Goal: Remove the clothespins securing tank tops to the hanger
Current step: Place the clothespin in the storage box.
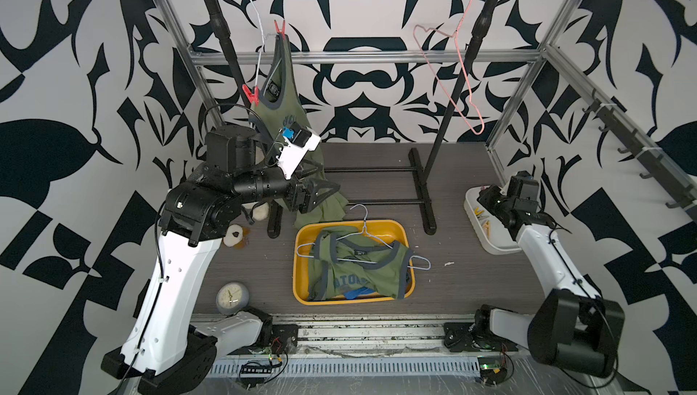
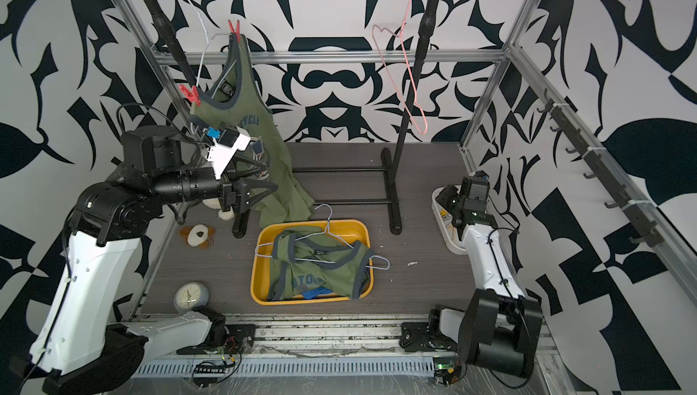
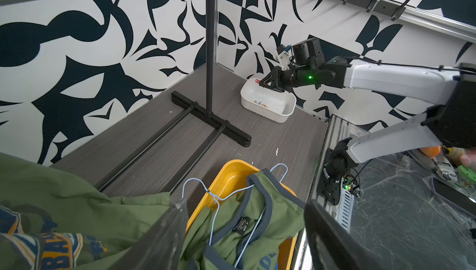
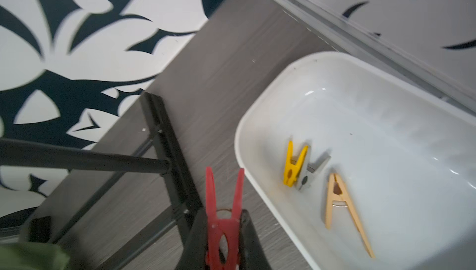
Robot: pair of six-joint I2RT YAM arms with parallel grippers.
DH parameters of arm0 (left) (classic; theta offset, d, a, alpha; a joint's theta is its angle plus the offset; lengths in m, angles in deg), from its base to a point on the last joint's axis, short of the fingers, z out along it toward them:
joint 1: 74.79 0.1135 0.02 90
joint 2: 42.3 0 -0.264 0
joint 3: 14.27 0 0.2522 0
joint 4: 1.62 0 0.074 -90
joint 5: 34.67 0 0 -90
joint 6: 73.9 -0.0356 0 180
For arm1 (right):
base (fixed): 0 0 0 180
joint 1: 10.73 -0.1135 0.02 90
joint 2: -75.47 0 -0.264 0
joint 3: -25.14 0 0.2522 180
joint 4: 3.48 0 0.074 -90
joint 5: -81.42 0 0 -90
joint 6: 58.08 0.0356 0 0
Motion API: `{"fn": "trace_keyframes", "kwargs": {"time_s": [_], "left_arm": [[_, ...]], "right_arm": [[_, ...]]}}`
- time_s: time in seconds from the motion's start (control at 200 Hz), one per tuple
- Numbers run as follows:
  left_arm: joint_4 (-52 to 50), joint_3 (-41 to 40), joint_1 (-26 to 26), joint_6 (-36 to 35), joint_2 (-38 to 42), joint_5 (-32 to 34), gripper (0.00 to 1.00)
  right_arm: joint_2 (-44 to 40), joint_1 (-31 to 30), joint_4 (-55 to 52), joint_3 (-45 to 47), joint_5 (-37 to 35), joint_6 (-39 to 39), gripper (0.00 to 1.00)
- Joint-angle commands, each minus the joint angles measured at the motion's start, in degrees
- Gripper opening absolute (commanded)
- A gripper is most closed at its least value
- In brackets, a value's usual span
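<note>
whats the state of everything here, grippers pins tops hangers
left gripper: open, by the hanging top
right gripper: shut on a red pin, near the bin
hanging top: clipped by upper pin and lower pin, both red
pink hanger: bare
tray top: crumpled in the yellow tray
bin: three loose pins inside

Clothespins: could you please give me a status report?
Right gripper shut on red clothespin, by white tray. Left gripper open by hanging tank top. Two red clothespins clip it. Path clear.
</note>
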Motion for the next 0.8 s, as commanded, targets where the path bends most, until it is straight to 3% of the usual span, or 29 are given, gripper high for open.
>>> {"fn": "trace_keyframes", "kwargs": {"time_s": [0.0,0.28,0.485,0.795], "left_arm": [[-0.3,-1.5,0.3,-1.5,0.3,-0.5,0.76],[0.4,-3.6,0.3,-1.7,-0.4,-1.2,0.76],[0.6,-4.5,0.2,-1.7,-0.6,-1.1,0.77],[0.4,-6.0,0.3,-2.1,0.2,-0.9,0.77]], "right_arm": [[3.8,1.0,1.3,-1.8,-4.4,0.1,0.0],[12.1,3.4,3.1,-1.4,-5.8,-1.6,0.0],[15.5,4.3,2.8,-2.0,-4.1,-2.4,0.19],[17.5,4.3,1.1,-3.0,-5.4,-3.6,0.31]]}}
